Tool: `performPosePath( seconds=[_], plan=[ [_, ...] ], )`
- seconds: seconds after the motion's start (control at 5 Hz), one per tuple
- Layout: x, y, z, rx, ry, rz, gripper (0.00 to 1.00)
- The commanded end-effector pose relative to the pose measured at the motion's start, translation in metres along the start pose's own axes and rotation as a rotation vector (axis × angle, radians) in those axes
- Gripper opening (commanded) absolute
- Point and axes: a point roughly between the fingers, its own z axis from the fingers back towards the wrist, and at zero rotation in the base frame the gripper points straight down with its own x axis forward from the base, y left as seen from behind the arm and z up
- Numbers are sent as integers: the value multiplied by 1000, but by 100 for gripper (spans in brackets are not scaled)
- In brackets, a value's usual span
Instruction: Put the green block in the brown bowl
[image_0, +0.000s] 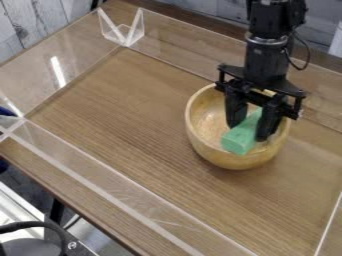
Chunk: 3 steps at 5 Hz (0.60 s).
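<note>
The brown bowl (214, 134) sits on the wooden table at centre right. A black gripper (254, 126) reaches down from above into the bowl. Its two fingers are shut on the green block (245, 136), which stands tilted between them. The block's lower end is near the bowl's front rim. Whether it touches the bowl's bottom I cannot tell.
Low clear plastic walls (127, 190) fence the wooden table (120, 110) on all sides, with a clear bracket (123, 28) at the far left corner. A dark chair part (27, 238) shows at the bottom left, outside the fence.
</note>
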Motion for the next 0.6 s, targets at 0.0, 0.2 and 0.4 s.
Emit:
performPosePath(
  seconds=[0.0, 0.2, 0.4],
  plan=[
    [8, 1, 18, -2, -52, -4, 100],
    [5, 3, 27, -4, -64, 2, 100],
    [2, 5, 39, -4, -84, 7, 100]
  ],
)
